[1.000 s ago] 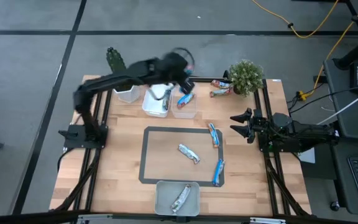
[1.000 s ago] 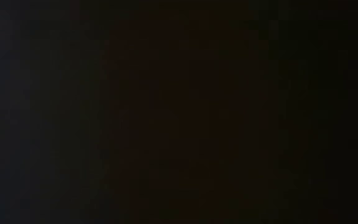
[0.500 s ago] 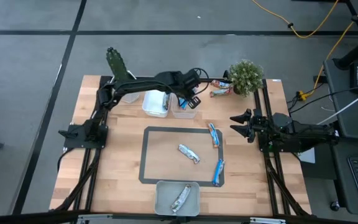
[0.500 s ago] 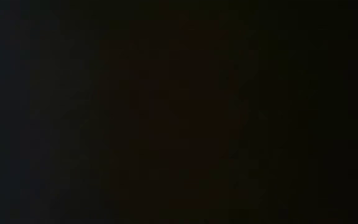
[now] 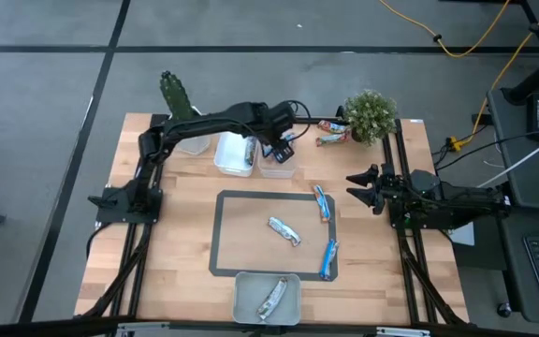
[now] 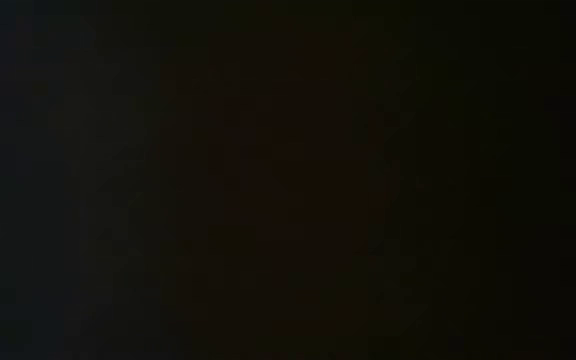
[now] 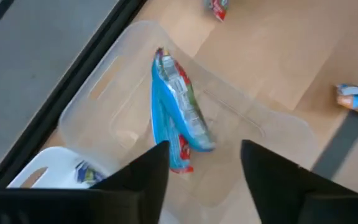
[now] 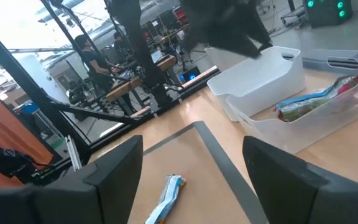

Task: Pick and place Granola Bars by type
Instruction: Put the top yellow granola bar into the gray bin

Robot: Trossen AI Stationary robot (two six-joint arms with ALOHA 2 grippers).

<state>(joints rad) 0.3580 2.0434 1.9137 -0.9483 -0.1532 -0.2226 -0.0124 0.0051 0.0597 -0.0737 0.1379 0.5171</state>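
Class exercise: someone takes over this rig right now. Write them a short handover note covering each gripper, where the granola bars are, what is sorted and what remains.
Left gripper: open, empty, over the clear tray at the table's far edge.
Right gripper: open, parked at the right edge.
Done: two blue bars lie in the clear tray; a bar lies in the white tray beside it; a silver bar lies in the near tray.
Left: two blue bars and one silver bar at the taped rectangle; two brown-red bars by the plant.
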